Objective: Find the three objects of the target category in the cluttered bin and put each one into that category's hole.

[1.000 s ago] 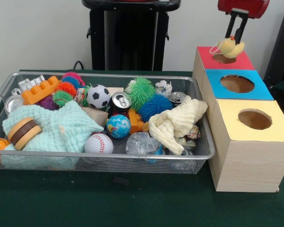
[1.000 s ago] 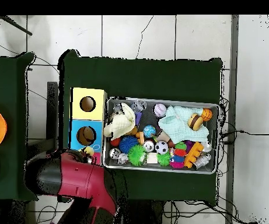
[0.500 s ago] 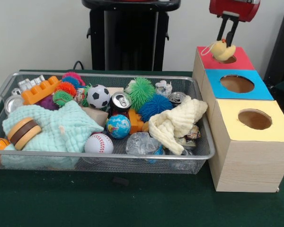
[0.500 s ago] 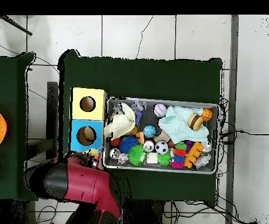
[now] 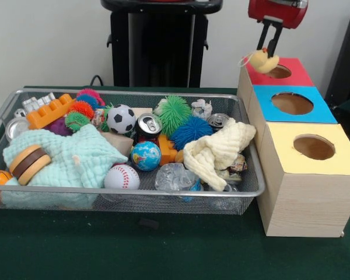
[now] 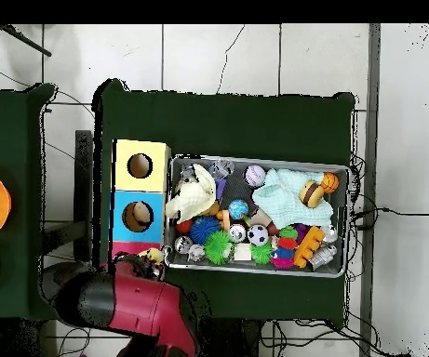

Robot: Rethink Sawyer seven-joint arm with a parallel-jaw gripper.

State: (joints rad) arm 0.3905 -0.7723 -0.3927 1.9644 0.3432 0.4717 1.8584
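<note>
My gripper (image 5: 268, 51) hangs at the top right, shut on a small yellow plush duck (image 5: 261, 60) with a white loop. The duck dangles over the left edge of the red-topped box (image 5: 294, 74), just left of its round hole (image 5: 279, 71). Seen from overhead, the duck (image 6: 153, 254) sits between the red box and the bin's corner, while the red arm (image 6: 134, 302) hides most of that box. The wire bin (image 5: 134, 191) holds the clutter: balls, spiky pom toys, cans, cloths.
A blue-topped box (image 5: 291, 104) and a yellow-topped box (image 5: 312, 147), each with a hole, stand in a row beside the bin. In the bin lie a soccer ball (image 5: 121, 118), a baseball (image 5: 122, 177), a globe ball (image 5: 146, 156), a yellow cloth (image 5: 216, 151) and a mint cloth (image 5: 64, 154).
The gripper with the duck has moved slightly down and leftward, from over the red hole to the box's bin-side edge. Nothing in the bin has shifted.
</note>
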